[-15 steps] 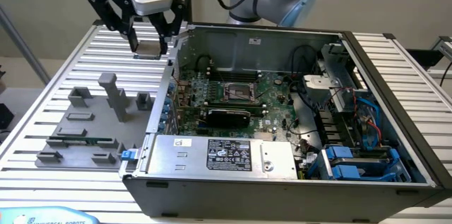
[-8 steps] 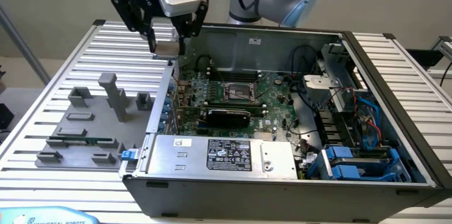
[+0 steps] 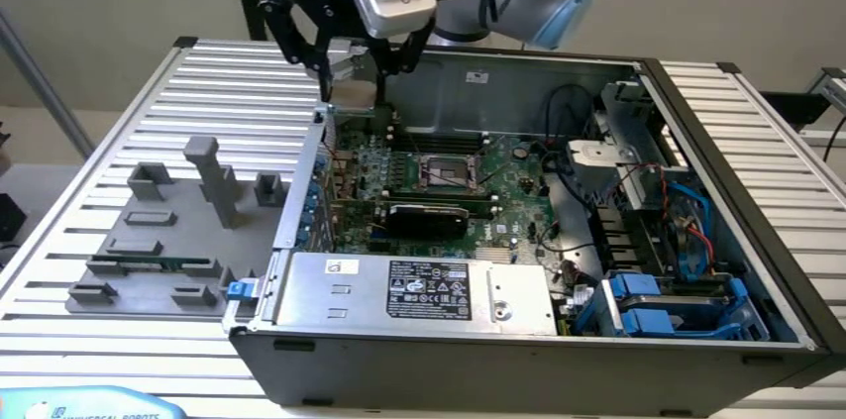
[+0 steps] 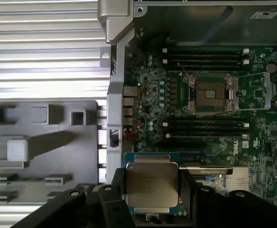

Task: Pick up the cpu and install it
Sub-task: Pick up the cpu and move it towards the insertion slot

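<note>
My gripper (image 3: pixel 352 77) is shut on the cpu (image 4: pixel 152 187), a square chip with a silver-grey top, gripped by two opposite edges between the black fingers (image 4: pixel 117 190). In the exterior view the cpu (image 3: pixel 355 94) hangs above the far corner of the open computer case, on that view's left, well above the motherboard. The motherboard's square socket (image 4: pixel 210 93) lies open with its metal frame around it, some way off from the chip. The same socket (image 3: pixel 447 173) sits in the middle of the green board.
A grey fixture plate (image 3: pixel 172 241) with upright blocks and a green memory stick (image 3: pixel 149 264) lies on the slatted table beside the case. Inside the case are a power supply (image 3: pixel 423 290), cables (image 3: pixel 621 191) and blue drive bays (image 3: pixel 661 305). The case walls (image 3: pixel 740 191) rise around the board.
</note>
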Motion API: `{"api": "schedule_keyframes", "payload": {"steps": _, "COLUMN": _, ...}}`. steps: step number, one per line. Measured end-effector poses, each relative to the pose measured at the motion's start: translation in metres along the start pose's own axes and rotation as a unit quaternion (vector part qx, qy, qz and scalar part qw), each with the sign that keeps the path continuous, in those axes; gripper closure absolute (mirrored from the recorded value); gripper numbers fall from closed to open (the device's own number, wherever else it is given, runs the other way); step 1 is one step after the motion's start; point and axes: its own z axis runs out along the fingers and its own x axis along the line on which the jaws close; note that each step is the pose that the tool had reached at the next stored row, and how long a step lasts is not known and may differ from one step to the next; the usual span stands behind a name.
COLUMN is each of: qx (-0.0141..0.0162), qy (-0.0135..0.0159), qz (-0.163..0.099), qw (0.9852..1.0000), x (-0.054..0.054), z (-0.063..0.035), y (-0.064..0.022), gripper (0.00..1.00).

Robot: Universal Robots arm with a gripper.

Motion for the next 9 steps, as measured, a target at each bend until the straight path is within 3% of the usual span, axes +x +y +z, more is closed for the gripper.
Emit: {"api": "schedule_keyframes", "payload": {"steps": 9, "qx": -0.0001, "qy": 0.0002, "qz": 0.000, "qw": 1.0000, "x": -0.041, "z": 0.0124, "y": 0.0107, "gripper": 0.45}}
